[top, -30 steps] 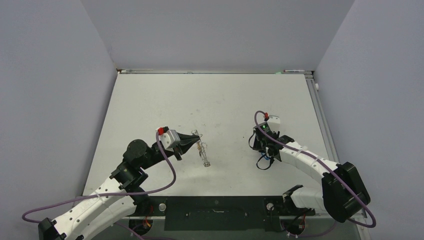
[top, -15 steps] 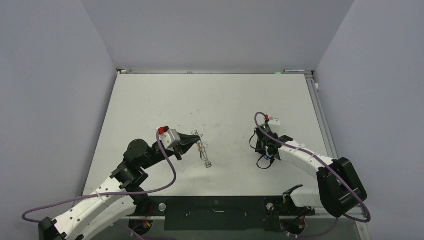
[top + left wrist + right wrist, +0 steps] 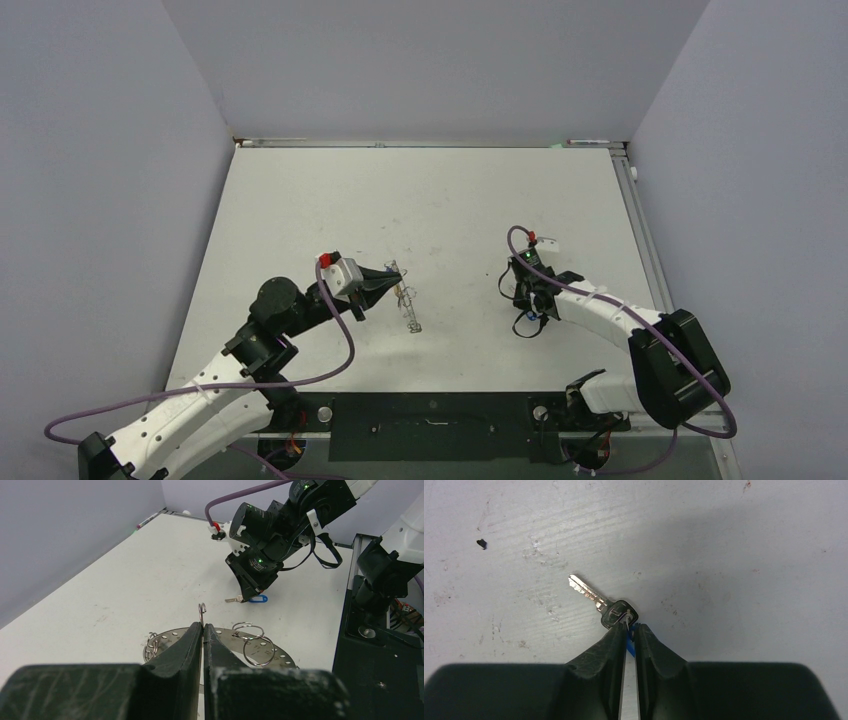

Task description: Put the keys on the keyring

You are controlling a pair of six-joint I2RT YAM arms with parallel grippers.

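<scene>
The keyring point(image 3: 409, 308) was held up above the desk point(image 3: 420, 200), and in the left wrist view it read as a thin grey metal band point(image 3: 175, 633) punched with a row of small holes. The left end effector point(image 3: 203, 626) sat at the keyring's near-left edge with its two black fingers pressed together, and a small upright wire loop point(image 3: 201, 611) rose from between their tips, so it was clamped on that part of the keyring. Two small split rings point(image 3: 248, 628) rested on the band to the right of the fingertips, one overlapping the other. Well to the right of the keyring, the right end effector point(image 3: 531, 318) pointed down at the desk. Its wrist camera showed the fingertips point(image 3: 627, 628) nearly closed on a sliver of blue tag point(image 3: 629, 645), pinching it. One silver key point(image 3: 589, 594) lay flat on the desk with its head touching those fingertips and its toothed blade pointing away from them. From the left wrist camera, the same key and its blue tag point(image 3: 258, 599) appeared beyond the keyring, directly beneath the right end effector. The key was apart from the keyring. No other keys could be made out.
</scene>
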